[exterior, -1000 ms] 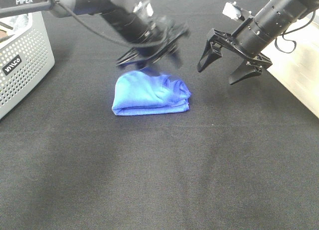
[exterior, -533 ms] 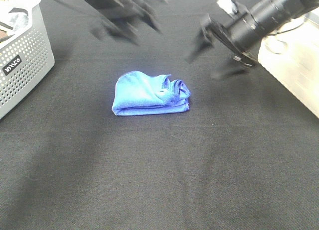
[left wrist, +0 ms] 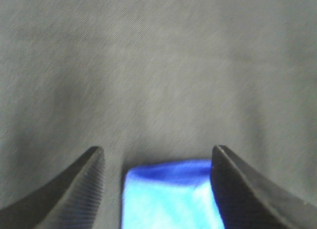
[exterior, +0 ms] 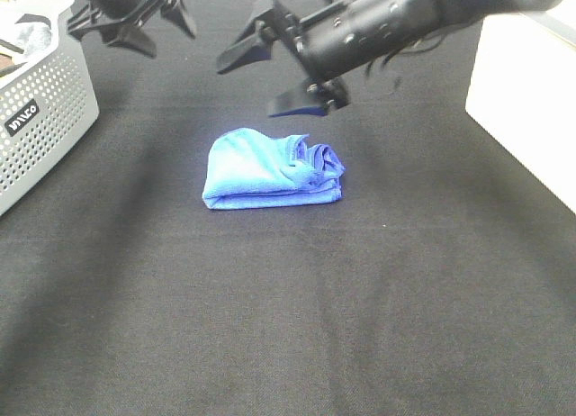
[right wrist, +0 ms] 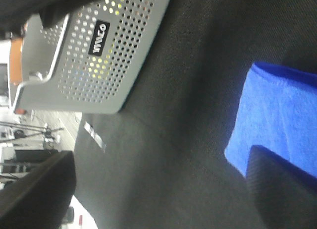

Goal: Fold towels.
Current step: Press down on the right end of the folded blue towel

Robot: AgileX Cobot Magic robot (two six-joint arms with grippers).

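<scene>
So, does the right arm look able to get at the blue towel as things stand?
Probably yes. The right gripper hangs open just above and behind the towel, with nothing visible between them. The left gripper is off near the basket, out of the way.

The table (exterior: 378, 326) is matt black. A grey basket (exterior: 49, 110) sits at its left edge, a white block (exterior: 526, 92) at its right.

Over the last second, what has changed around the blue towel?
The left tool pulled back from above the folded royal-blue microfibre towel toward the perforated grey plastic basket. The right tool swung across from the right to hang open over the towel's far side. Neither holds anything. Towel and basket stayed put.
</scene>
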